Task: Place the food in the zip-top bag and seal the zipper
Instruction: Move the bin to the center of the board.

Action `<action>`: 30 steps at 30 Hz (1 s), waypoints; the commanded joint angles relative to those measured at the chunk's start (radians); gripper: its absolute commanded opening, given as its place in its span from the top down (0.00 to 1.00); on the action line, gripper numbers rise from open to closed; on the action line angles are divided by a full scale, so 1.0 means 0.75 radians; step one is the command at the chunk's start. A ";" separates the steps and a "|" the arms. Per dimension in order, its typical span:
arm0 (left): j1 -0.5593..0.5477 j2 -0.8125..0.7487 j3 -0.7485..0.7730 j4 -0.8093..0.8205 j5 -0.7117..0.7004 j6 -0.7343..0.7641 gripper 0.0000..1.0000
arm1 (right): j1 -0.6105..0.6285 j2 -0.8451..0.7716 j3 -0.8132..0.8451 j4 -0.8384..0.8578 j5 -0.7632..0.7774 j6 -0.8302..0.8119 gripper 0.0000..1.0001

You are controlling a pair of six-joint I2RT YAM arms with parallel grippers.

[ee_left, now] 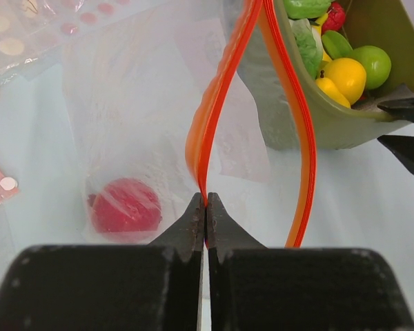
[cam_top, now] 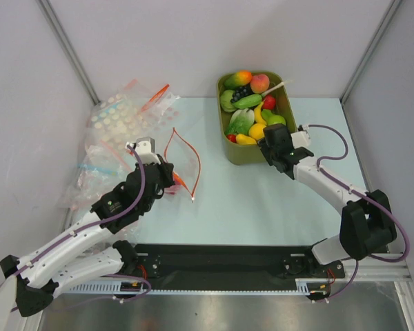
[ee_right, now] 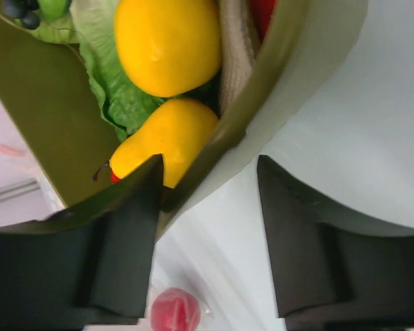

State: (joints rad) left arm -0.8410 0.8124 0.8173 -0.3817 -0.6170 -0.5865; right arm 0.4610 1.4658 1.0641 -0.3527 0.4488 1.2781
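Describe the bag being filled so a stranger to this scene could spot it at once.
Find the olive-green rectangular plastic tub of toy fruit; left of it is a clear thin plastic bag, pinched by the left arm's fingers. Unlike the dotted bags and blue-striped bag further left, it has a red-orange zip strip and a round red toy inside.

zip-top bag (ee_left: 138, 124): clear, unprinted
zipper (ee_left: 214, 110): red-orange, plain
food in the bag (ee_left: 126, 207): one red piece
tub (cam_top: 252, 155), 1 o'clock on the table: olive-green
food in the tub (cam_top: 257, 129): yellow, green, red, peach-orange
grapes (cam_top: 241, 92), 11 o'clock in the tub: blue-black
dotted bags (cam_top: 117, 121), 10 o'clock: clear, cream and pink dots, red strip
blue strip (cam_top: 90, 167), 9 o'clock: light blue
table (cam_top: 262, 200): pale blue-white
arms (cam_top: 69, 241): white shells, black joints, purple cables
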 commanded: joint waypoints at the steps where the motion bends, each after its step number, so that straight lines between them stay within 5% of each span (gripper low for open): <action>1: 0.007 -0.020 0.002 0.049 0.009 -0.016 1.00 | -0.003 -0.097 -0.095 0.034 0.056 0.053 0.47; 9: 0.007 -0.003 0.002 0.053 0.027 -0.010 1.00 | -0.005 -0.387 -0.216 -0.033 0.174 0.059 0.78; 17: 0.009 -0.001 0.002 0.057 0.031 -0.003 1.00 | 0.050 -0.706 -0.386 -0.145 0.273 0.100 0.86; 22: 0.007 0.007 0.002 0.065 0.035 0.001 1.00 | 0.162 -0.841 -0.462 -0.249 0.369 0.122 0.75; 27: 0.007 0.025 0.007 0.073 0.064 0.017 1.00 | 0.297 -0.913 -0.417 -0.372 0.632 0.065 0.32; 30: 0.007 0.036 0.011 0.079 0.092 0.023 1.00 | 0.310 -0.909 -0.327 -0.440 0.768 -0.057 0.28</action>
State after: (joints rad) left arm -0.8410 0.8326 0.8173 -0.3641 -0.5785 -0.5831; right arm 0.6846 0.7921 0.7372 -0.6300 0.8059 1.3079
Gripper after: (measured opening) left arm 0.009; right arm 0.711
